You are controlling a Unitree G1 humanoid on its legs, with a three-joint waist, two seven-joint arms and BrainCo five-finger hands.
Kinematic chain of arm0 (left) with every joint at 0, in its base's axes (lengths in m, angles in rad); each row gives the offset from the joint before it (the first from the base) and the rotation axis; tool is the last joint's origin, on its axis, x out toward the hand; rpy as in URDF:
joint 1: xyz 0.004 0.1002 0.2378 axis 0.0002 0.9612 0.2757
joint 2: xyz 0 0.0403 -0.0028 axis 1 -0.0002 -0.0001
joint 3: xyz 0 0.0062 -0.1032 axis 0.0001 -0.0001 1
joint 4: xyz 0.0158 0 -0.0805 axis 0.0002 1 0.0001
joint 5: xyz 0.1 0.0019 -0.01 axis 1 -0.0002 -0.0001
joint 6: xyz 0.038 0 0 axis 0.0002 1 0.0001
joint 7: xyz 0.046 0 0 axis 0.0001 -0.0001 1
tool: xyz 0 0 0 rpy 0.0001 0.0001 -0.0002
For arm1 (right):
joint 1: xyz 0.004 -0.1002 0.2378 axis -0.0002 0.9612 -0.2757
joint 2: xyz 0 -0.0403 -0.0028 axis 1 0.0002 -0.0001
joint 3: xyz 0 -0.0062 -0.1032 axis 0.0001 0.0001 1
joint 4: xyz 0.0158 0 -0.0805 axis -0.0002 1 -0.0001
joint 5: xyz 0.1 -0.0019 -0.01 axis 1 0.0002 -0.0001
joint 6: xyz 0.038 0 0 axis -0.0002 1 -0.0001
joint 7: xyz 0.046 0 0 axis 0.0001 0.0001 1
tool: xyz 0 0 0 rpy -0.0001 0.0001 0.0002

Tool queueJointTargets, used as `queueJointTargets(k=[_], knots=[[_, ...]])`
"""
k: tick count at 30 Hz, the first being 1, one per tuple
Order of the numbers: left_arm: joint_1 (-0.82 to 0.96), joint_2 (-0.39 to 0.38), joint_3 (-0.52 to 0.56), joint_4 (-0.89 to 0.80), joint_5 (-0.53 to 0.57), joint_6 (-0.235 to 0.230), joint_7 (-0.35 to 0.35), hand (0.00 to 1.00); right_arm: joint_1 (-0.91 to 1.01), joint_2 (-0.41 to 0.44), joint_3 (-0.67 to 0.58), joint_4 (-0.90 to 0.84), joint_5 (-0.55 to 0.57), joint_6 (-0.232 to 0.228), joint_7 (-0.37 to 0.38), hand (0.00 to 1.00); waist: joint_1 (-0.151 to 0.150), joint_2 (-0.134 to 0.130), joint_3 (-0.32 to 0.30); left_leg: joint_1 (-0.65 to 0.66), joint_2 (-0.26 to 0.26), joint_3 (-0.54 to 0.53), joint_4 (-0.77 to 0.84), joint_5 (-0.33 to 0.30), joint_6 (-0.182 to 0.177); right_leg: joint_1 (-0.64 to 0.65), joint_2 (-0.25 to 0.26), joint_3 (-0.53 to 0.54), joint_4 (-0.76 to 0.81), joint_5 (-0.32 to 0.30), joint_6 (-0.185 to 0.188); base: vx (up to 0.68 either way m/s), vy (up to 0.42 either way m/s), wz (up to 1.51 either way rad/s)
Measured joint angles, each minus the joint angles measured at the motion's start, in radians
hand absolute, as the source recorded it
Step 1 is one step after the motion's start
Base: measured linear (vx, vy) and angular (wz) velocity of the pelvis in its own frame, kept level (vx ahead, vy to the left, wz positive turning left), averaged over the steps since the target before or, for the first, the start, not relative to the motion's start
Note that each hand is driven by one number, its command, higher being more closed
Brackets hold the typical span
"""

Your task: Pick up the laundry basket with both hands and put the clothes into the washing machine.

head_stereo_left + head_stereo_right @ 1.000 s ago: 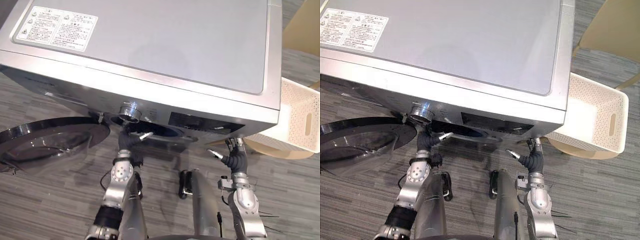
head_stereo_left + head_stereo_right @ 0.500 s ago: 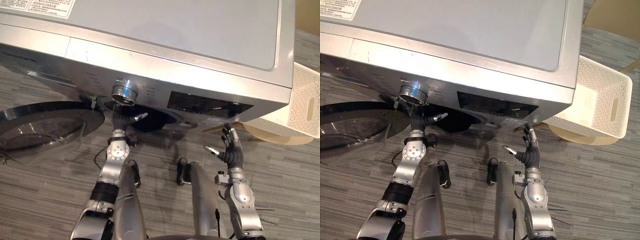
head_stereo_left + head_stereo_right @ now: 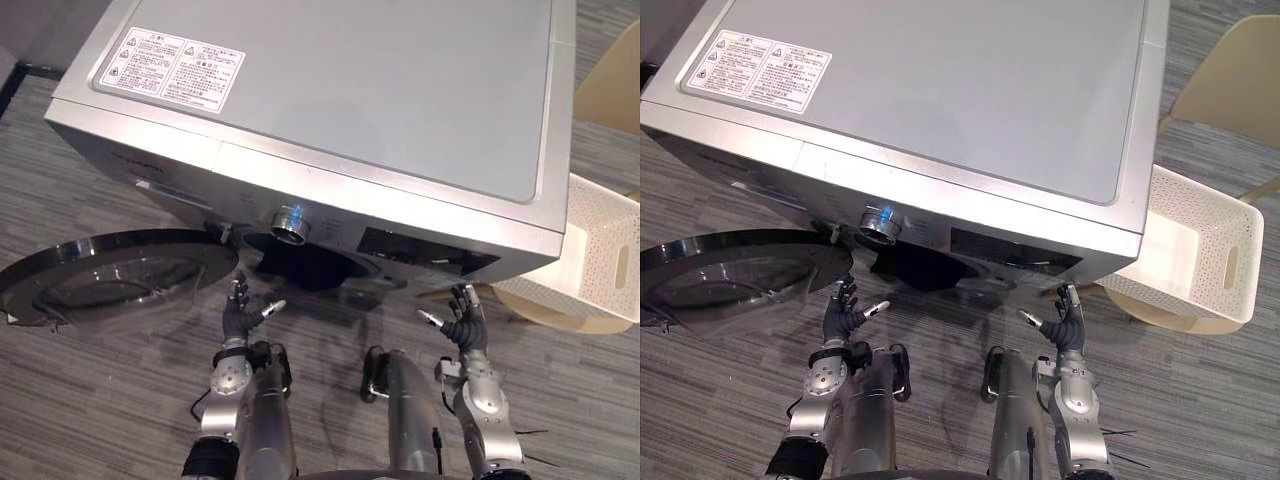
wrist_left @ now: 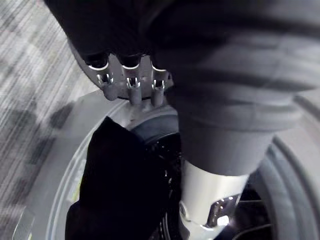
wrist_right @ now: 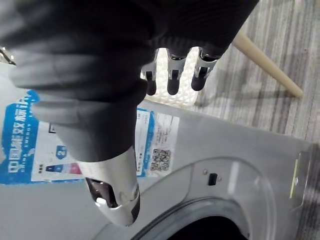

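moved: the left hand has come back out from the front of the large silver front-loading washing machine (image 3: 350, 90); the left hand, which was reaching up into the opening, now hangs below it, and the view itself has shifted too.
round glass door (image 3: 110, 280): swung fully open, lying out to the left of the left hand and just apart from it.
left hand (image 3: 238, 317): fingers spread and straight, thumb out to the side, holding nothing, palm turned toward the machine.
dark drum mouth (image 3: 300, 265): just above and slightly right of the left hand, between the two hands.
black cloth (image 4: 120, 185): in the left wrist view it drapes over the grey rim of the drum, past the fingertips; by the look of it, clothes are already in or at the machine.
right hand (image 3: 463, 328): fingers apart and upright, empty, under the machine's right front corner.
white perforated plastic laundry basket (image 3: 1200, 290): on a tan seat to the right of the right hand, beyond the machine's corner and apart from both hands; its inside looks bare white.
bearing: the right hand is much nearer the basket; its long axis seems to run rightward away from the machine, with the handle slot in the far end wall, so any further reach turns right.
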Motion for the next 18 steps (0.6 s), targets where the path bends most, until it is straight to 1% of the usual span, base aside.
queueJointTargets(k=[1, 2, 3, 4, 5, 6, 7, 8, 9, 11, 12, 13, 14, 15, 18], knots=[[-0.062, -0.006, 0.0, 0.038, -0.037, 0.001, 0.001, 0.0, -0.038, -0.006, 0.0, 0.013, 0.01, -0.003, -0.006, 0.0, -0.001, -0.004, 0.007, -0.055, 0.003, -0.007, 0.03, 0.0, 0.0, -0.054, 0.001, 0.003, 0.028, -0.001, 0.0, -0.38, -0.116, -0.22], [-0.353, -0.003, 0.047, 0.156, -0.161, 0.002, 0.006, 0.0, -0.193, -0.014, 0.003, 0.048, 0.049, 0.0, -0.021, 0.0, -0.001, -0.02, 0.103, -0.277, 0.04, -0.032, 0.176, -0.008, 0.011, -0.267, 0.024, 0.017, 0.154, -0.003, -0.011, -0.46, -0.153, -0.29], [-0.394, -0.002, 0.057, 0.166, -0.198, 0.002, 0.008, 0.0, -0.213, -0.011, 0.003, 0.057, 0.068, 0.004, -0.023, 0.0, -0.003, -0.023, 0.117, -0.319, 0.048, -0.042, 0.201, -0.009, 0.012, -0.308, 0.029, 0.018, 0.174, -0.002, -0.014, -0.42, -0.156, -0.36], [-0.419, 0.002, 0.06, 0.178, -0.217, 0.002, 0.011, 0.0, -0.223, -0.012, 0.0, 0.058, 0.075, 0.005, -0.033, 0.0, -0.004, -0.024, 0.143, -0.334, 0.055, -0.045, 0.216, -0.01, 0.012, -0.321, 0.034, 0.018, 0.183, -0.001, -0.015, -0.12, -0.064, -0.14], [-0.426, 0.003, 0.067, 0.185, -0.22, 0.002, 0.012, 0.0, -0.224, -0.013, -0.002, 0.058, 0.075, 0.005, -0.04, 0.0, -0.006, -0.024, 0.155, -0.333, 0.055, -0.045, 0.218, -0.009, 0.012, -0.321, 0.034, 0.019, 0.185, 0.001, -0.017, -0.08, -0.064, -0.09], [-0.447, -0.002, 0.085, 0.202, -0.228, 0.002, 0.016, 0.0, -0.226, -0.01, -0.008, 0.061, 0.076, 0.005, -0.044, 0.0, -0.02, -0.032, 0.173, -0.334, 0.057, -0.044, 0.223, -0.007, 0.008, -0.326, 0.037, 0.021, 0.188, 0.001, -0.019, -0.06, -0.051, -0.05], [-0.479, -0.001, 0.101, 0.217, -0.239, 0.003, 0.028, 0.0, -0.228, -0.008, -0.011, 0.044, 0.077, 0.004, -0.048, 0.0, -0.024, -0.041, 0.185, -0.352, 0.059, -0.039, 0.233, -0.007, 0.008, -0.346, 0.037, 0.023, 0.197, 0.001, -0.017, -0.12, -0.072, -0.1], [-0.545, 0.013, 0.127, 0.221, -0.281, 0.0, 0.028, 0.0, -0.211, -0.008, -0.009, -0.038, 0.088, 0.0, -0.064, 0.0, -0.025, -0.039, 0.176, -0.443, 0.068, -0.052, 0.275, -0.007, 0.009, -0.427, 0.046, 0.027, 0.229, 0.004, -0.017, -0.12, -0.05, -0.26], [-0.643, 0.05, 0.132, 0.23, -0.352, -0.002, 0.028, 1.0, -0.216, -0.005, -0.009, -0.12, 0.107, -0.022, -0.07, 0.0, -0.029, -0.042, 0.174, -0.559, 0.084, -0.07, 0.324, -0.014, 0.014, -0.532, 0.06, 0.025, 0.259, 0.006, -0.013, -0.15, -0.046, -0.3], [-0.78, 0.109, 0.136, 0.277, -0.416, 0.004, 0.044, 1.0, -0.242, 0.003, -0.007, -0.166, 0.112, -0.039, -0.078, 0.0, -0.041, -0.058, 0.191, -0.673, 0.09, -0.083, 0.364, -0.014, 0.018, -0.643, 0.059, 0.023, 0.29, 0.021, -0.012, -0.11, -0.007, -0.26], [-0.827, 0.139, 0.167, 0.3, -0.449, 0.01, 0.067, 1.0, -0.259, 0.011, -0.007, -0.167, 0.116, -0.038, -0.084, 0.0, -0.054, -0.063, 0.216, -0.724, 0.091, -0.088, 0.407, -0.012, 0.018, -0.689, 0.059, 0.025, 0.324, 0.027, -0.023, -0.07, 0.03, -0.16], [-0.846, 0.15, 0.165, 0.324, -0.451, 0.021, 0.072, 1.0, -0.254, 0.016, -0.009, -0.169, 0.118, -0.033, -0.086, 0.0, -0.057, -0.063, 0.218, -0.751, 0.094, -0.095, 0.447, -0.022, 0.027, -0.713, 0.057, 0.028, 0.358, 0.025, -0.027, -0.06, 0.037, -0.1], [-0.853, 0.157, 0.166, 0.321, -0.451, 0.021, 0.078, 1.0, -0.247, 0.017, -0.01, -0.181, 0.121, -0.035, -0.085, 0.0, -0.056, -0.063, 0.217, -0.761, 0.095, -0.096, 0.454, -0.023, 0.028, -0.723, 0.056, 0.03, 0.365, 0.026, -0.027, -0.13, 0.075, -0.08], [-0.89, 0.176, 0.161, 0.304, -0.45, 0.021, 0.093, 1.0, -0.227, 0.035, -0.009, -0.199, 0.125, -0.065, -0.079, 0.0, -0.057, -0.063, 0.217, -0.811, 0.094, -0.089, 0.454, -0.026, 0.03, -0.775, 0.054, 0.043, 0.356, 0.036, -0.012, -0.14, 0.075, -0.06], [-0.902, 0.187, 0.151, 0.284, -0.453, 0.021, 0.095, 1.0, -0.197, 0.035, -0.011, -0.22, 0.132, -0.069, -0.074, 0.0, -0.063, -0.063, 0.218, -0.823, 0.096, -0.076, 0.439, -0.026, 0.03, -0.788, 0.053, 0.048, 0.329, 0.046, -0.004, -0.07, 0.06, -0.09]])
